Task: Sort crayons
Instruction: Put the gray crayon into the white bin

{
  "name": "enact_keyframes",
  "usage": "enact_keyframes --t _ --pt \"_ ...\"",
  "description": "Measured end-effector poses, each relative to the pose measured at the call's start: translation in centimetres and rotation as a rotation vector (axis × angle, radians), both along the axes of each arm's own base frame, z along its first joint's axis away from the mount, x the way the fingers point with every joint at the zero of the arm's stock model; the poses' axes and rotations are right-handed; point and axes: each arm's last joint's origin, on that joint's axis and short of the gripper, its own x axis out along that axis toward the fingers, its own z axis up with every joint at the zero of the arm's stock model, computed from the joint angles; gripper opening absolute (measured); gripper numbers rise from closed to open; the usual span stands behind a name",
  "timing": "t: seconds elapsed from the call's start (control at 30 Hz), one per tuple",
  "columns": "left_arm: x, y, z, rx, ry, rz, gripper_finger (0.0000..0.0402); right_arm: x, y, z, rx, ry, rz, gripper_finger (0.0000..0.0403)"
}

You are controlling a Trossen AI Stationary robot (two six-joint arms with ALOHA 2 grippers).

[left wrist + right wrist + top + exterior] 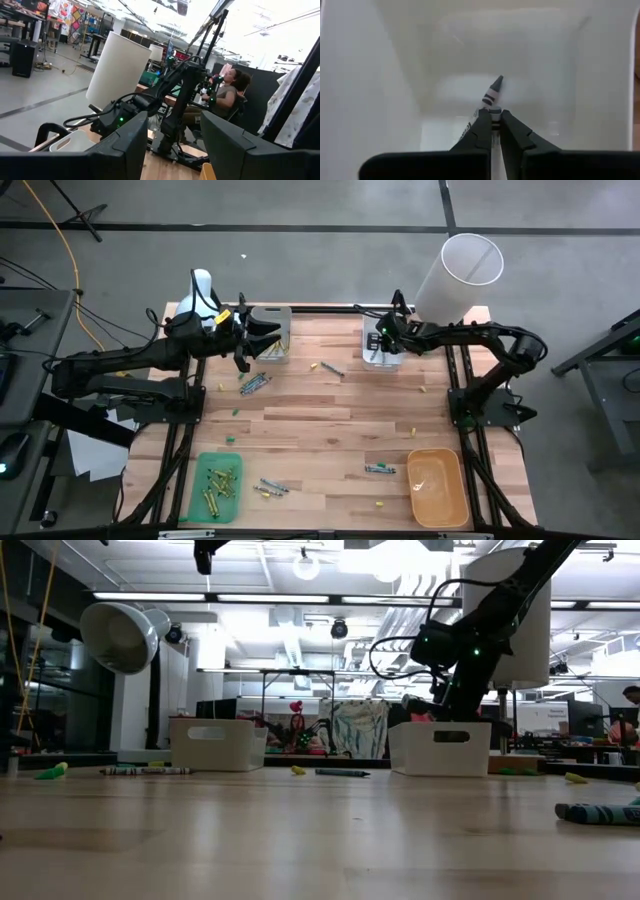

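Since grey belongs in this white bin [600, 75], the right claw [494, 120] hangs inside it, clenched on a grey crayon [492, 95] whose blunt end points down at the floor just below, while the left claw [243, 337] waits released over the table's [320, 420] other bin.

No legible text, labels, brands or numbers anywhere. The grey crayon [491, 98] in the right wrist view carries a paper wrapper with dark bands; any print on it is too blurred to read. Colourful hangings [67, 11] in the room behind, seen from the left wrist view, show patterns only, no readable words. The white bins [215, 743] on the bench are plain, unmarked.
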Motion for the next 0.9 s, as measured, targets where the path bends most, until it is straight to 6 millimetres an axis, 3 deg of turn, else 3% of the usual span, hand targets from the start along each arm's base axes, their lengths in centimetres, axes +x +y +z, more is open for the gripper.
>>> enact_keyframes --t 0.17,0.47,0.7,0.9 --pt "0.0 0.0 0.0 0.001 0.000 0.001 0.0170 0.0 0.0 0.0 0.004 -0.001 0.000 0.0042" --pt "0.0 0.0 0.0 0.023 0.004 0.005 0.0170 -0.2 0.2 0.7 -0.003 -0.015 0.036 0.0165" --pt "-0.2 0.0 0.1 0.028 -0.004 0.006 0.0170 -1.2 0.9 5.3 -0.165 -0.101 0.150 0.0196" --pt "-0.2 0.0 0.1 0.027 -0.002 0.006 0.0170 -2.1 3.8 10.7 -0.353 -0.288 0.297 0.0197"
